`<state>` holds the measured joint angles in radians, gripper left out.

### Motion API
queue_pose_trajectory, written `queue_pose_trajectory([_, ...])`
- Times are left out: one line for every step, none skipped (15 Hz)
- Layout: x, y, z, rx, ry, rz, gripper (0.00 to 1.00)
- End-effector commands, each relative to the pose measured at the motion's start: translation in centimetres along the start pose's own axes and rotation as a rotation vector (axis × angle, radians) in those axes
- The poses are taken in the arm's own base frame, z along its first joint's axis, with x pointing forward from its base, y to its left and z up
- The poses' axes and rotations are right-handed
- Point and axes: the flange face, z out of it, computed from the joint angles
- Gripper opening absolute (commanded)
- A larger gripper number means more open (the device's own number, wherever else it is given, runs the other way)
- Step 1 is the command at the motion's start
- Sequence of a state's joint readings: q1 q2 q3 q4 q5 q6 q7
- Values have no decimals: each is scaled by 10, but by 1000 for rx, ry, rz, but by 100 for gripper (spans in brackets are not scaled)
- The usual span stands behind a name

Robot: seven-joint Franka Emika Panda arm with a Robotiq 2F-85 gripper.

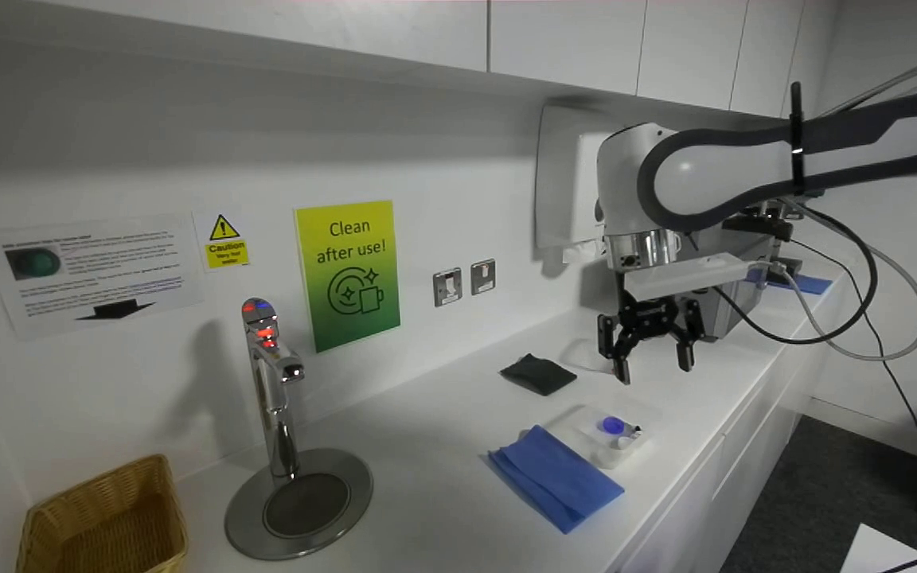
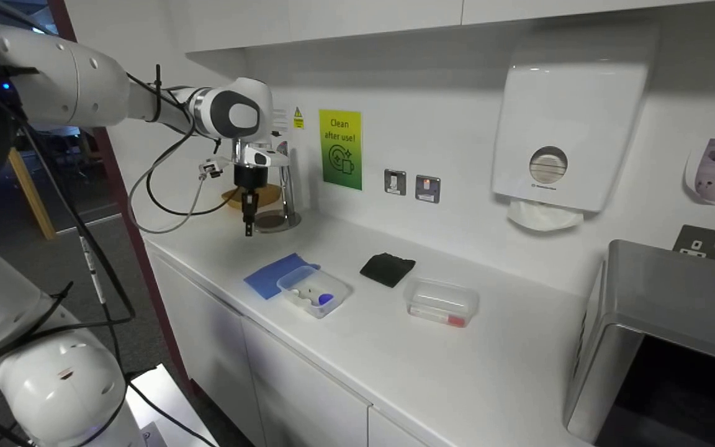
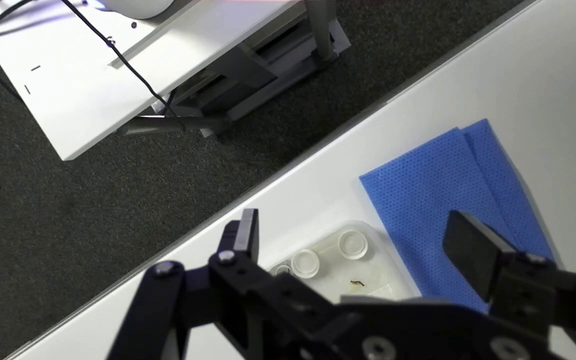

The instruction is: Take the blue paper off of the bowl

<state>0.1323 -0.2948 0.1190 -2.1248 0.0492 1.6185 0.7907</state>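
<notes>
The blue paper [image 1: 556, 479] lies folded on the counter [image 2: 519, 360] near its front edge, beside the clear tub [image 3: 380, 270] rather than over it. The gripper [image 1: 655, 368] hangs above the counter, its jaws wide apart, holding nothing. The paper is probably light, soft and floppy, apt to slide; pinching the layer showing along the side away from the tub seems best.
</notes>
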Motion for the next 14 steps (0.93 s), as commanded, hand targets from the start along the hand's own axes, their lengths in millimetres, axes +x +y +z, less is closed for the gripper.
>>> queue_pose_trajectory([-2,3,-2,2,4,3,100])
queue_pose_trajectory([-4,5,-2,3,7,3,100])
queue_pose_trajectory([-5,5,-2,3,8,3,100])
queue_pose_trajectory([-5,5,-2,1,7,2,100])
queue_pose_trajectory([-5,5,-1,0,6,2,100])
queue_pose_trajectory([-5,5,0,-1,6,2,100])
queue_pose_trajectory([-5,5,0,-1,5,2,100])
queue_pose_trajectory([-5,5,0,-1,5,2,100])
queue_pose_trajectory([-5,5,0,-1,5,1,100])
queue_pose_trajectory([-5,5,0,-2,5,1,100])
queue_pose_trajectory([-5,5,0,-2,5,1,100])
queue_pose_trajectory([-5,5,0,-2,5,1,100])
queue_pose_trajectory([-5,5,0,-2,5,1,100])
queue_pose_trajectory([-5,5,0,-2,5,1,100])
